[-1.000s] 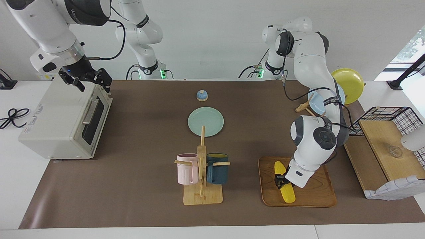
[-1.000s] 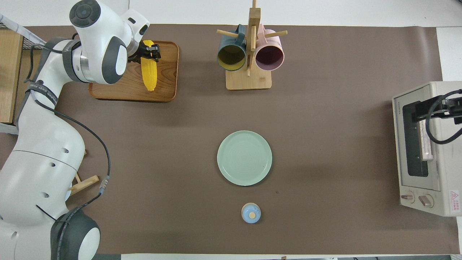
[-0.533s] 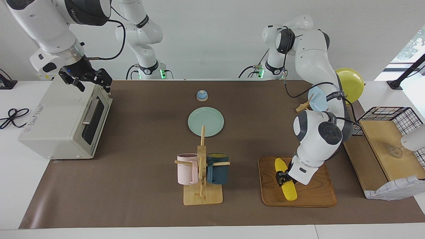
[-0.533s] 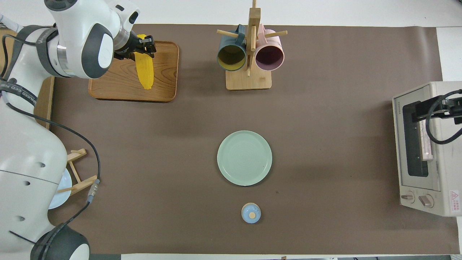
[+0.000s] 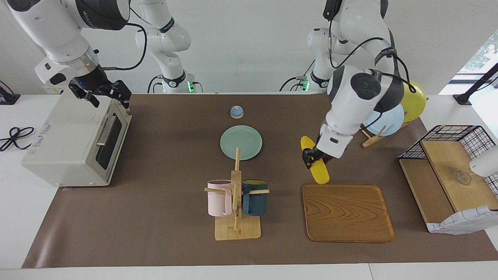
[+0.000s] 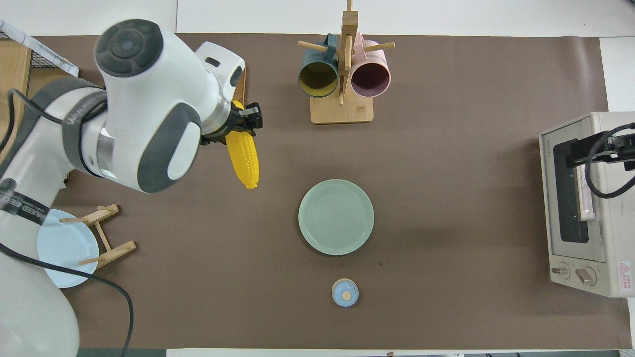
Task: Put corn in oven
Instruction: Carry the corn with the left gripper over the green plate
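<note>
- Right gripper [image 5: 104, 94], fingers spread wide, hangs over the top front edge of the boxy off-white toaster oven [image 5: 66, 144] at the right arm's end; dark glass door closed.
- Left gripper [image 5: 310, 157], fingers clamped on the bright yellow tapered corn cob [image 5: 315, 165], holds it in the air over the brown mat [image 5: 163, 217], between the pale green round plate [image 5: 241, 142] and the bare wooden tray [image 5: 347, 213].

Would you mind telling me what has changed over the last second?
The left gripper, shut on the corn, lifted it off the wooden tray and carried it toward the green plate. The right gripper stayed over the oven, whose door remains closed.
</note>
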`<action>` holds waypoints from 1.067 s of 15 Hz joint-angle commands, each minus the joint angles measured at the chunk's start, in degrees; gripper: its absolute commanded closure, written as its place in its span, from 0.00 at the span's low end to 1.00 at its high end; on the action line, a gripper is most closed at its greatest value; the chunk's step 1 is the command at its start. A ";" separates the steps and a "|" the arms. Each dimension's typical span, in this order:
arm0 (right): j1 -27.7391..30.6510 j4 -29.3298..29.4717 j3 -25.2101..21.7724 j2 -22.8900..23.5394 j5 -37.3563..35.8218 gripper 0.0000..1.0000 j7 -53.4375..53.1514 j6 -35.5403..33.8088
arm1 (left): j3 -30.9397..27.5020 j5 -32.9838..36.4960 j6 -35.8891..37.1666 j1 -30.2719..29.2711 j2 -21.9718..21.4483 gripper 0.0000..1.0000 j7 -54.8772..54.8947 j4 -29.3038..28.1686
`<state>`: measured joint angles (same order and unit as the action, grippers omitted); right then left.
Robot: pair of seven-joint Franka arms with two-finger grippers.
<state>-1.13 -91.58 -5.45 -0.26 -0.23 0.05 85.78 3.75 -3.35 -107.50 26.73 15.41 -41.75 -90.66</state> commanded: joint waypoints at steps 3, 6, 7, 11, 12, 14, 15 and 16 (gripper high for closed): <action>-0.89 -2.37 0.35 -1.76 -0.20 0.00 -0.41 -0.17 | -1.11 -0.51 -13.74 10.34 -8.02 1.00 -9.56 -17.76; -0.81 -5.87 0.35 -3.16 0.15 0.82 0.38 2.27 | -1.11 -0.51 -23.69 15.18 -8.21 1.00 -10.81 -24.20; -0.81 -9.37 0.35 -4.65 0.15 1.00 0.30 5.33 | -1.11 -0.51 -25.46 15.80 -7.34 1.00 -10.72 -24.30; -0.10 -16.16 0.18 -6.86 -0.99 1.00 -0.23 13.17 | -1.20 -0.51 -29.95 18.53 -3.82 1.00 -10.90 -24.30; -0.36 -16.96 0.18 -6.86 -1.69 1.00 -0.66 13.88 | -1.20 -0.51 -31.35 18.88 -3.20 1.00 -10.81 -24.22; 0.51 -19.67 0.18 -6.86 -2.58 1.00 -3.73 16.86 | -1.20 -0.51 -32.68 19.15 -1.62 1.00 -10.90 -24.21; 0.86 -20.65 0.09 -6.86 -2.93 1.00 -4.09 17.48 | -1.20 -0.51 -33.64 19.84 -0.48 1.00 -10.90 -23.95; 0.69 -21.00 0.18 -6.60 -3.89 1.00 -4.79 17.92 | -1.29 -0.51 -34.95 20.20 0.83 1.00 -10.98 -23.78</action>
<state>-1.13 -109.16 -5.64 -5.31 -2.38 -2.86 101.37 3.64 -3.36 -139.32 45.02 14.24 -52.37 -114.26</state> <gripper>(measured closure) 0.991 0.436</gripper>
